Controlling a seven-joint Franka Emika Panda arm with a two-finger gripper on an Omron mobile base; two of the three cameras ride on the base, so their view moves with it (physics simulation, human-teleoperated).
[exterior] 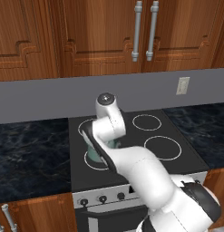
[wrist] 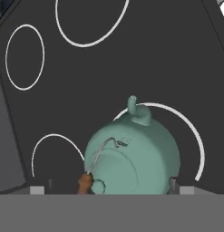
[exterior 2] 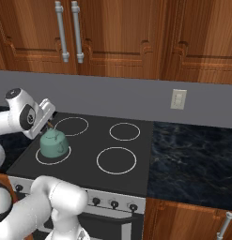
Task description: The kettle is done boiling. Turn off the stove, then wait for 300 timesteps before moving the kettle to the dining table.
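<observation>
You see the kettle [wrist: 131, 156] directly ahead of the gripper [wrist: 106, 186], between its 2 spread fingertips [wrist: 37, 189], jaws wide open and holding nothing, kettle sitting on a ring burner of the stove [wrist: 177, 63], spout pointing away from the hand, handle lying nearest it

The stove [exterior: 131, 152] sat between two black marbled counters [exterior: 31, 154], below the grey wall [exterior: 50, 97] and wood cabinets [exterior: 86, 36]. The arm [exterior: 131, 165] reached from the stove's front right over its front-left burner [exterior: 93, 161], hiding most of the kettle [exterior: 111, 144] (a sliver of teal showed beside the arm). Three rings on the stove lay bare. Dark knobs [exterior: 102, 198] lined the stove's silver front. An outlet [exterior: 182, 85] hung on the wall right of the stove.
</observation>
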